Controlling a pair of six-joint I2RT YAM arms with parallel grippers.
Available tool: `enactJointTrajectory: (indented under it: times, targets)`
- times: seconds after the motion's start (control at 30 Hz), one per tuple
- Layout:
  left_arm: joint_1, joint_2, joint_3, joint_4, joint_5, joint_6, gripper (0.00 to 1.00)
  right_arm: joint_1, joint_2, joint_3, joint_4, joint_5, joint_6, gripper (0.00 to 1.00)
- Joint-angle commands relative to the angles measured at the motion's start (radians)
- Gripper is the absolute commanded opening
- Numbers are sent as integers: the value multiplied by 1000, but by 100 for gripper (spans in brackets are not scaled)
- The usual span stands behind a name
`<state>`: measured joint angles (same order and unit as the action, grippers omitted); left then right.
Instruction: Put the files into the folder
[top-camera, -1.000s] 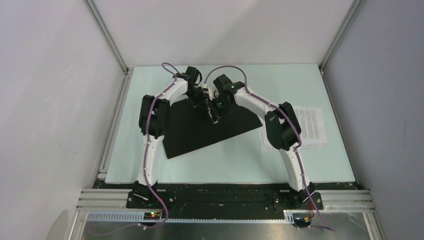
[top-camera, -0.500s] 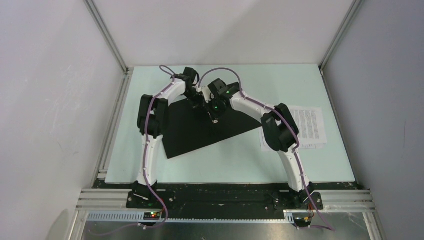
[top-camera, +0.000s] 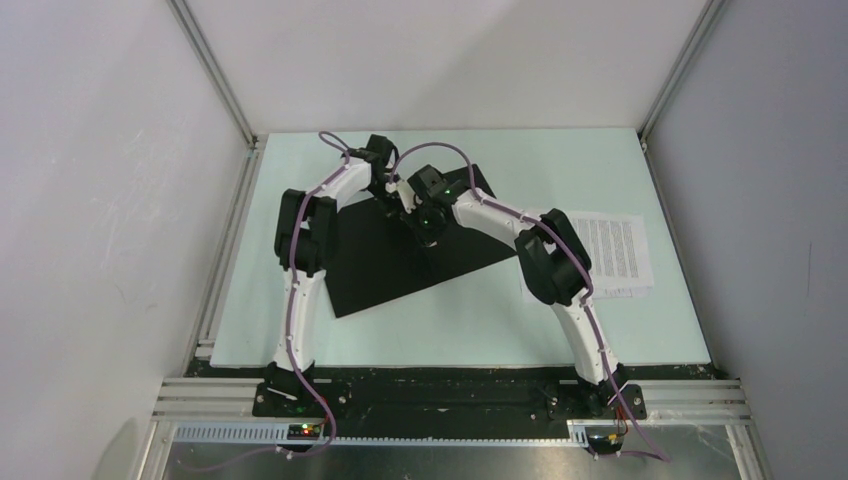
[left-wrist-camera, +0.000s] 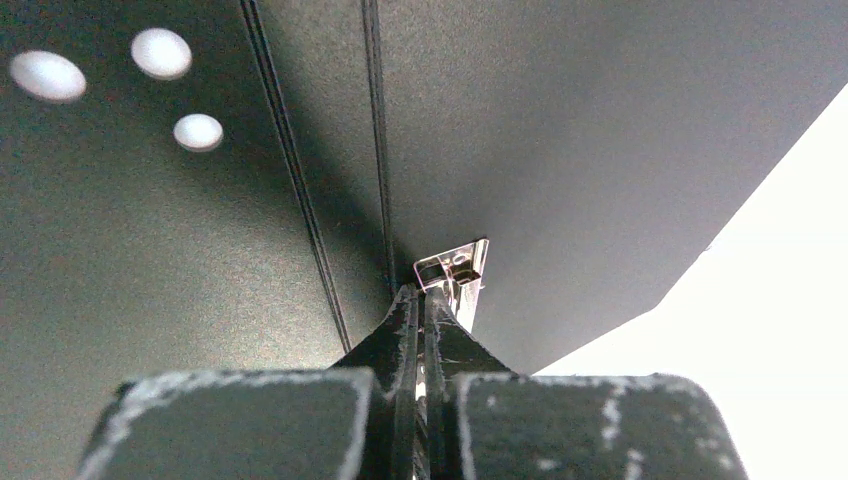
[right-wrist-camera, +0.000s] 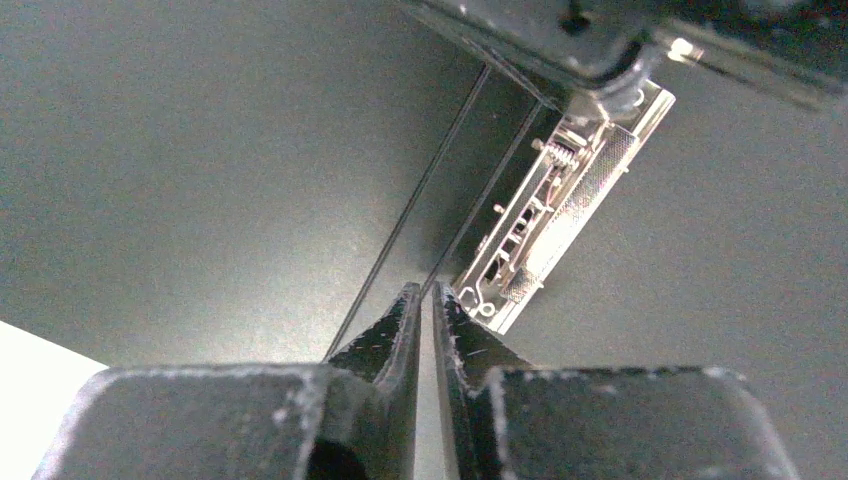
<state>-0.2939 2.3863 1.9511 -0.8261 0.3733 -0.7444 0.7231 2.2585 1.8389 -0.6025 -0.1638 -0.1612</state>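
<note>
The folder (top-camera: 390, 265) lies open on the table with its black inside up; no red shows. A metal clip (right-wrist-camera: 560, 215) sits beside its spine creases. My left gripper (left-wrist-camera: 422, 290) is shut at the clip's far end (left-wrist-camera: 460, 265), with metal glinting between the fingers. My right gripper (right-wrist-camera: 426, 290) hovers at the clip's near end, its jaws closed to a thin slit with nothing in it. Seen from above, both grippers meet over the folder's upper middle, the left gripper (top-camera: 398, 206) just behind the right gripper (top-camera: 426, 236). The files (top-camera: 615, 250), printed white sheets, lie on the table to the right, partly hidden by the right arm.
The pale table (top-camera: 560, 170) is fenced by aluminium frame posts (top-camera: 215, 75) and white walls on three sides. The right arm's elbow (top-camera: 550, 265) hangs over the left edge of the files. Bare table shows beside the folder's edge (left-wrist-camera: 780, 300).
The right arm has swung left and a little lower, bringing its gripper closer to the left gripper over the clip. The left arm has barely moved.
</note>
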Motion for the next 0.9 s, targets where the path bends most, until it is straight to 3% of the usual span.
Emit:
enactJointTrajectory:
  times: [0.0,0.87]
  targets:
    - [-24,38,-44,-27,-24,-18,0,2,12,13,25,45,-6,15]
    - [-25,37,-44,-25,-25,-19,0,1,-38,49,-12,51,5,13]
